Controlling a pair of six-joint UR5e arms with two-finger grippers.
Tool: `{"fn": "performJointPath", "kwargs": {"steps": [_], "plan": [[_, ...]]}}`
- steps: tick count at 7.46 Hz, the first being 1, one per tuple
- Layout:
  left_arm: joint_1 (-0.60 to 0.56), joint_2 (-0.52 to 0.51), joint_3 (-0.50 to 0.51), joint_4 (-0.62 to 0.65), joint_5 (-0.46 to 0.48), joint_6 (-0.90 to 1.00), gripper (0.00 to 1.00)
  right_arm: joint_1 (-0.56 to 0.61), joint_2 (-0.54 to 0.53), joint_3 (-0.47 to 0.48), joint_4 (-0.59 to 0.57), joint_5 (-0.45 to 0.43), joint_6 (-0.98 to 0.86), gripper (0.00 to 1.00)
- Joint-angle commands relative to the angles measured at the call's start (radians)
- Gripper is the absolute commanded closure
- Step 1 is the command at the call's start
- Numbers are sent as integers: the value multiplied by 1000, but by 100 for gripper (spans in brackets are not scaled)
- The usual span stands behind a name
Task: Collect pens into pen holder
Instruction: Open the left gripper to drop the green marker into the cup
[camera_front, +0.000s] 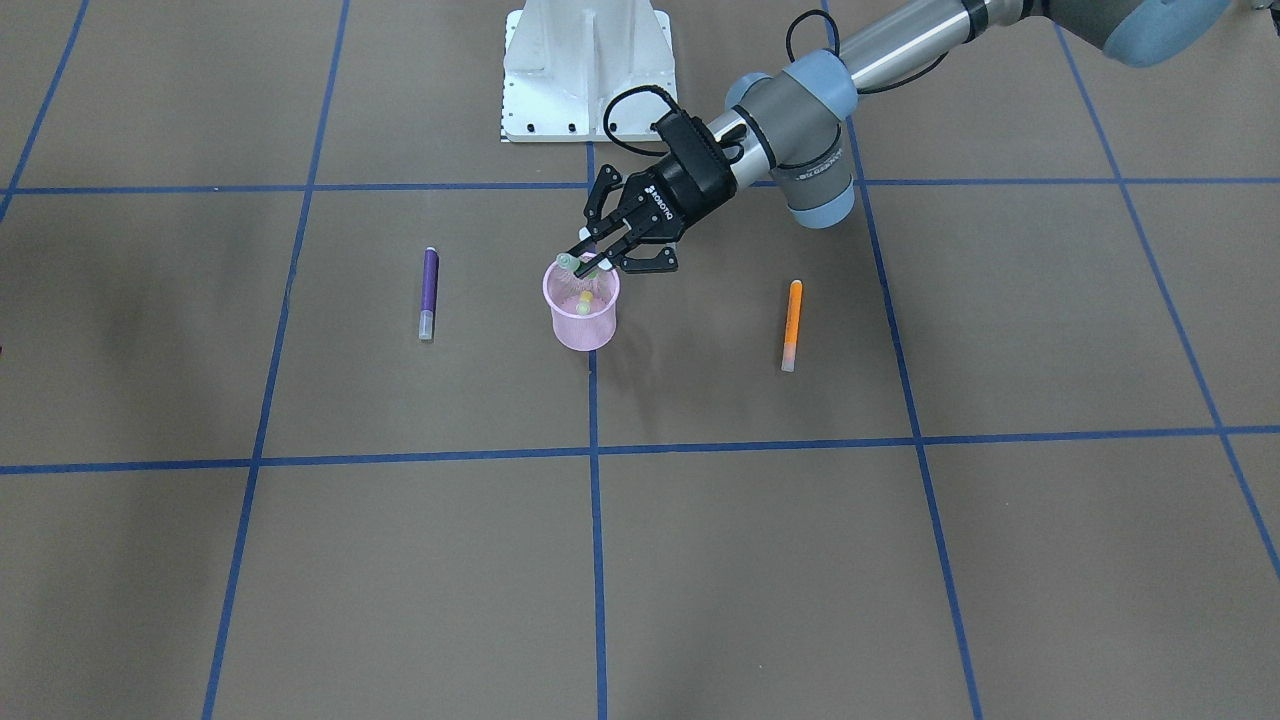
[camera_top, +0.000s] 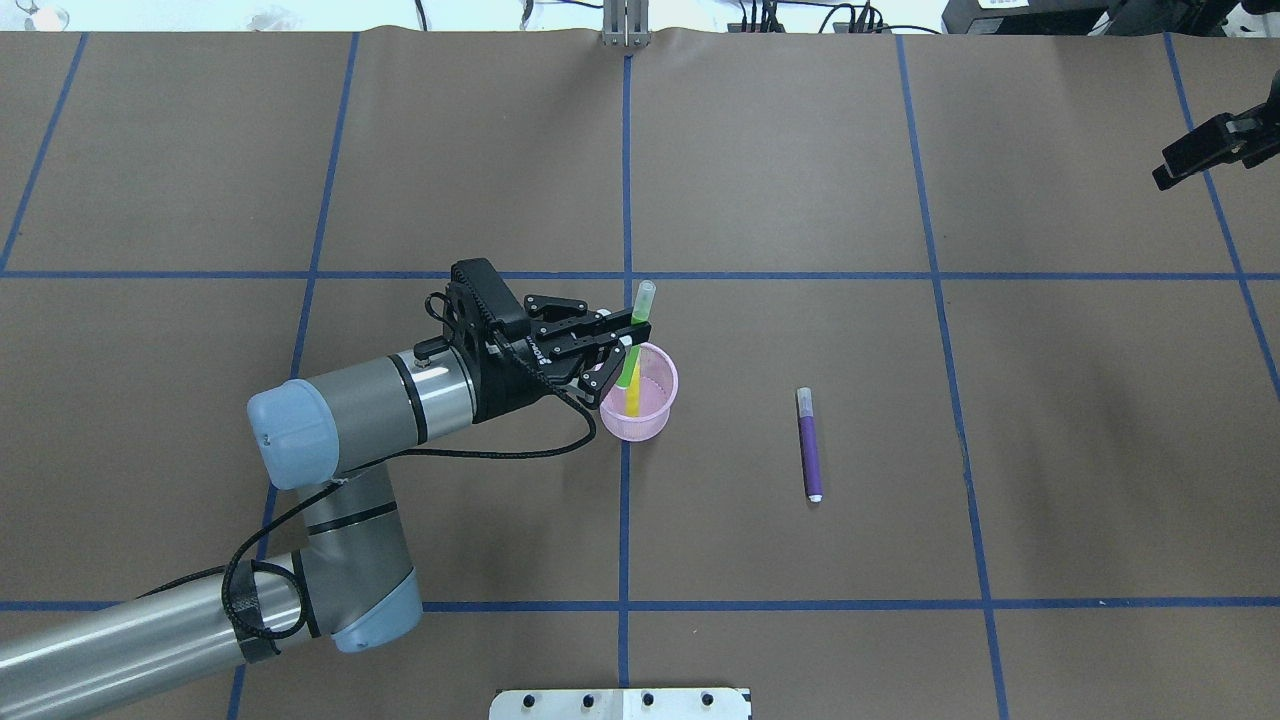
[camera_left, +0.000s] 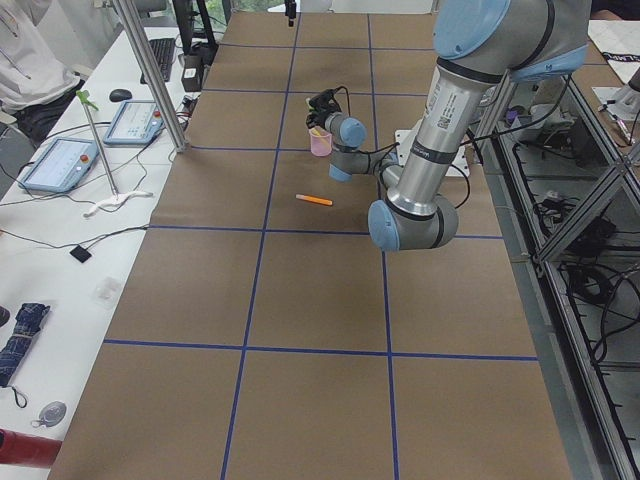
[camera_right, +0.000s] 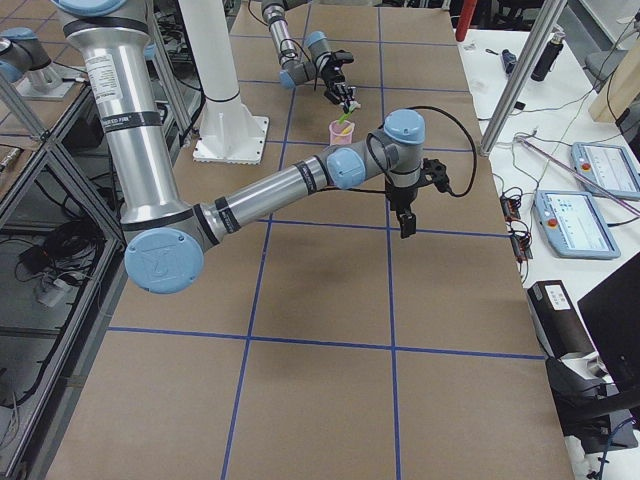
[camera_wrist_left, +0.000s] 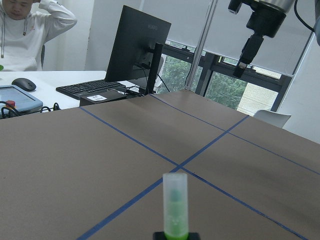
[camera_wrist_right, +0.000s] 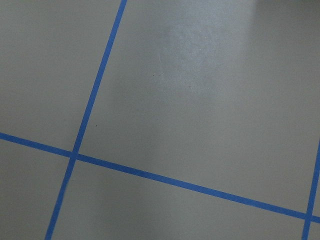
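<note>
The pen holder (camera_front: 582, 318) stands between one pen (camera_front: 429, 292) and another pen (camera_front: 792, 325).

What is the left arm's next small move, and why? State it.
Probably open the left jaws: they grip the slim green marker-like pen tilted, its lower end already inside the round pink wire-mesh pen holder beside the yellow pen, so letting go should drop it in.
</note>
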Motion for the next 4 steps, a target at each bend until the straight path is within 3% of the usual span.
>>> {"fn": "performJointPath", "kwargs": {"steps": [1,4], "plan": [[15,-16,32,-12,35,0,0,-1,0,-1,0,0,0,0],[22,-17,22,-12,51,-5,0,1,9,1,0,0,3,0]]}}
